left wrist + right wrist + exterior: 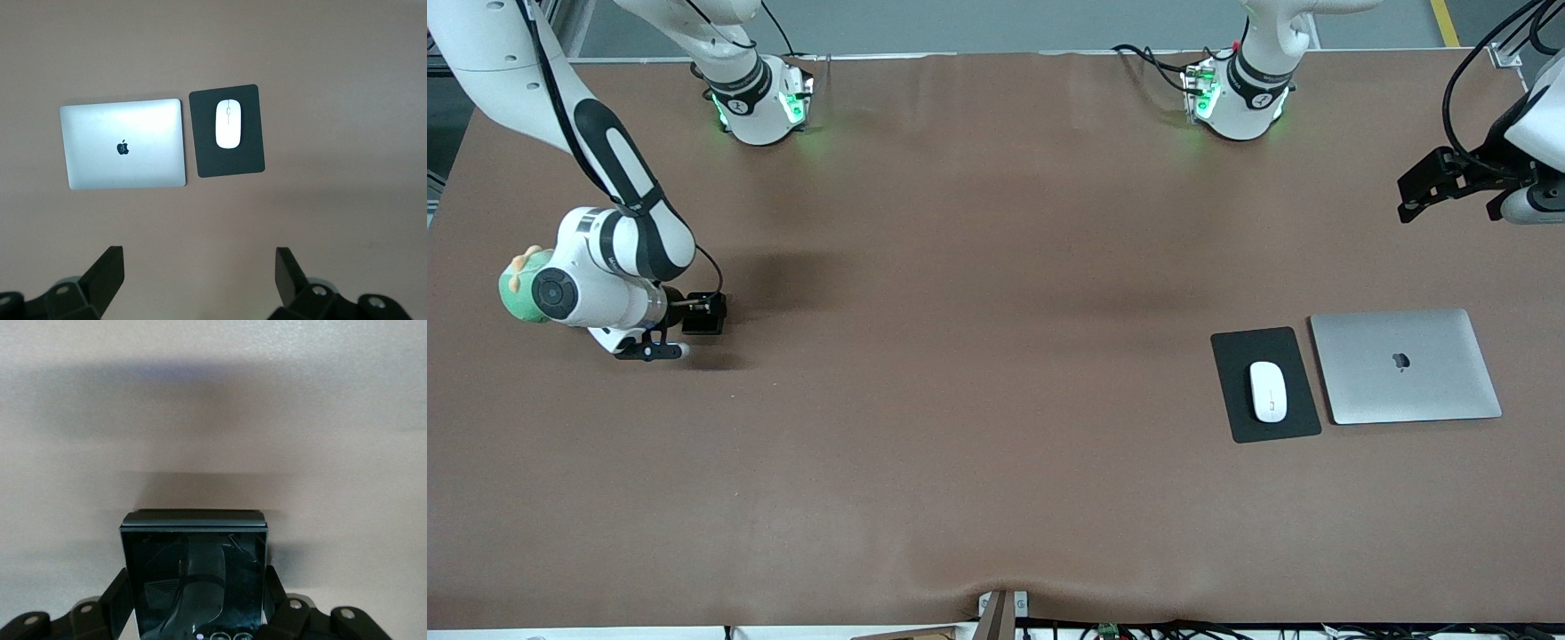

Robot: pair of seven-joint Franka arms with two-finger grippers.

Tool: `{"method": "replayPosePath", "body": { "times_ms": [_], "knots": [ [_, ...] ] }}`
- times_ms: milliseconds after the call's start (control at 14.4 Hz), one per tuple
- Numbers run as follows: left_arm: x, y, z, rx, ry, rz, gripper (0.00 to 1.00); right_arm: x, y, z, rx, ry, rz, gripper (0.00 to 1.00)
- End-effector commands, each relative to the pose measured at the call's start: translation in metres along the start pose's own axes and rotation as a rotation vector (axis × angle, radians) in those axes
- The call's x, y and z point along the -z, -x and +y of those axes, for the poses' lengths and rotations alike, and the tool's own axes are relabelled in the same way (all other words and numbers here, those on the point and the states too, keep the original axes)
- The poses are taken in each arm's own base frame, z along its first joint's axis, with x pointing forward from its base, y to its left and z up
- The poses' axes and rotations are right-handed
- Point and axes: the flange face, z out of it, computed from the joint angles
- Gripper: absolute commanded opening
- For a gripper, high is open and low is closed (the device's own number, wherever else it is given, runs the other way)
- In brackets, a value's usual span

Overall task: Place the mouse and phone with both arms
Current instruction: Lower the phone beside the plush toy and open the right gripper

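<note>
The white mouse (1268, 391) lies on a dark grey pad (1240, 356) toward the left arm's end of the table; it also shows in the left wrist view (229, 123). My left gripper (1436, 187) is open and empty, high over the table's edge at that end, its fingers (107, 272) wide apart. My right gripper (694, 313) is shut on the black phone (706, 314) and holds it low over the table at the right arm's end. In the right wrist view the phone's glossy face (193, 567) sits between the fingers (113, 600).
A closed silver laptop (1405, 366) lies beside the pad, toward the left arm's end, and shows in the left wrist view (123, 143). A green soft toy (520, 286) shows by the right arm's wrist. The brown table cover (960, 356) spans the middle.
</note>
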Motion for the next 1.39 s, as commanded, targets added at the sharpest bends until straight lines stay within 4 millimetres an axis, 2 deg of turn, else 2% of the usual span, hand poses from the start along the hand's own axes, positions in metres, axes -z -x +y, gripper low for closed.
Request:
{"method": "replayPosePath", "body": {
  "times_ms": [0,209,417,557,765,1043,1322],
  "knots": [
    [-0.002,-0.001,0.004,-0.008,0.011,-0.006,1.00,0.009,0.008,0.010,0.034,0.005,0.014,1.00],
    [-0.002,-0.001,0.004,-0.010,0.012,-0.006,1.00,0.036,-0.012,0.009,0.050,0.013,0.047,1.00],
    [-0.003,-0.001,0.004,-0.008,0.012,-0.008,1.00,0.090,-0.042,0.015,0.048,0.021,0.094,1.00],
    [-0.002,-0.001,0.003,-0.006,0.012,-0.006,1.00,0.120,-0.061,0.010,0.059,0.019,0.063,1.00],
    [-0.003,-0.001,0.003,-0.011,0.012,-0.008,1.00,0.173,-0.079,0.011,0.058,0.023,0.084,1.00],
    [-0.003,-0.002,0.001,-0.015,0.003,-0.007,1.00,0.257,-0.090,0.007,0.059,0.038,0.168,1.00],
    [0.003,-0.003,0.001,-0.023,0.015,0.003,1.00,0.345,-0.075,-0.001,0.064,0.050,0.198,1.00]
  ]
}}
